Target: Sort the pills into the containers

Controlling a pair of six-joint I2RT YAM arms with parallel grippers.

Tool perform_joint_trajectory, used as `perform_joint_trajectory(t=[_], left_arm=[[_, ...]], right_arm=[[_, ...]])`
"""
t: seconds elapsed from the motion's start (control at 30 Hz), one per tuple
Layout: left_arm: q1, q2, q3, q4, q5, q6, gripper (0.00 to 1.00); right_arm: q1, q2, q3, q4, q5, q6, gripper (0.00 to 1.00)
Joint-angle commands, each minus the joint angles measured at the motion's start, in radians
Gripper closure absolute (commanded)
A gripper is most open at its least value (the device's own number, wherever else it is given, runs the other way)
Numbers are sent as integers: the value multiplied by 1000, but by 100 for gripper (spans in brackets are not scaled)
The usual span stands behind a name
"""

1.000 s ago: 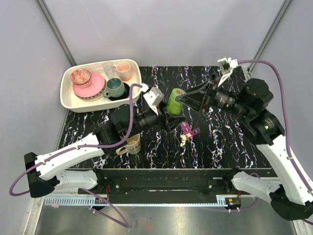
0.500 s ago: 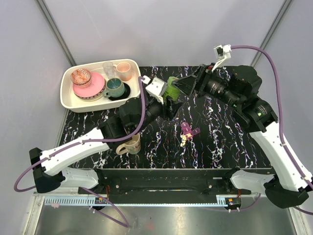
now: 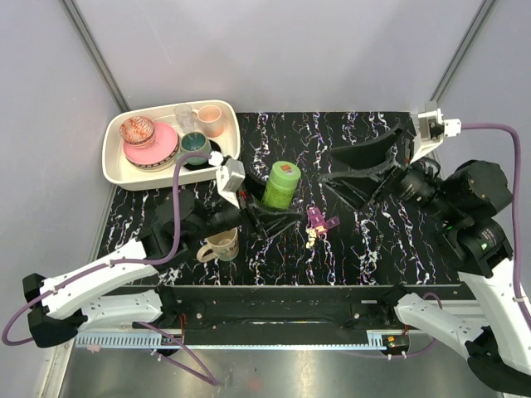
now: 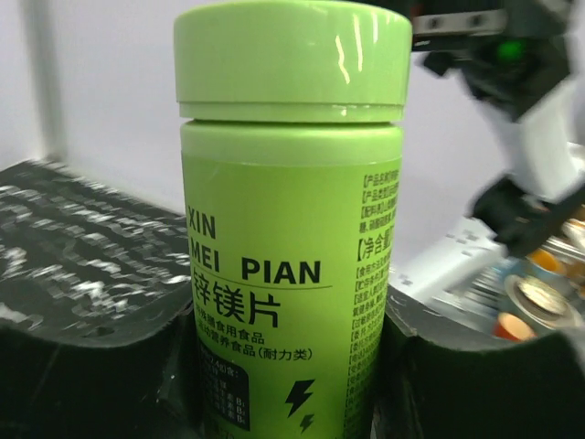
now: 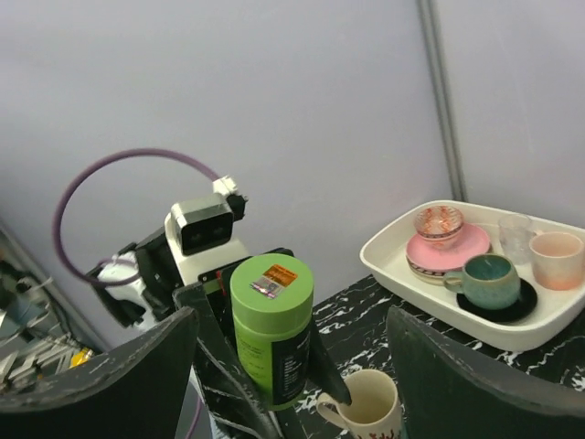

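right gripper (image 3: pixel 336 166) has let go of the green bottle (image 3: pixel 280 184) and swung back. a second ago its fingers were closed in around the bottle's top. now its jaws stand wide with nothing between them, beyond and to the right of the purple pill box (image 3: pixel 319 219). left arm has brought the bottle back in from the far side toward the box.

near to far, all referenced to the pill box:
- pills (image 3: pixel 310 236): small cream cluster just on the near side of the box, touching it or nearly, same spot as before. too small to tell if any sit in a compartment.
- beige mug (image 3: pixel 221 245): well left of the box, slightly nearer.
- box itself: not shifted. one flap looks lifted, too small to be sure.
- bottle: left of and just beyond the box, upright. left gripper (image 3: pixel 270 207) is clamped on its lower body, one finger each side in the wrist view. cap (image 4: pixel 292 55) is on. can't tell if the base rests on the table.
- tray (image 3: pixel 108 162) of dishes: well beyond and far left.

my read: hand-off or a cap-loosening try just ended, and the bottle is now solely in the left's hold. with the cap on, no pills go in there, so sorting looks unstarted. the freed right arm is the one placed to take the cap or the pills.
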Motion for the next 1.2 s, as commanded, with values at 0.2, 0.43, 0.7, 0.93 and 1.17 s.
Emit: perform_joint_trajectory(t=[0.2,0.43,0.7,0.93,1.17], left_arm=[[0,36,7,205,348,-87,100],[-2,80,36,196,353,-81,100],[4,106,61,188,340,-70,100],[6,119,79,194,342,-72,100],[6,123,73,193,340,-72,100]], right_arm=[[-3,-15,-81,85,-222,-43,13],[-2,-7,-88,96,-268,-38,15],[-3,-13,-102,95,-300,-43,17],[-3,-9,-104,67,-296,-61,24],[-2,-3,-95,52,-274,-64,59]])
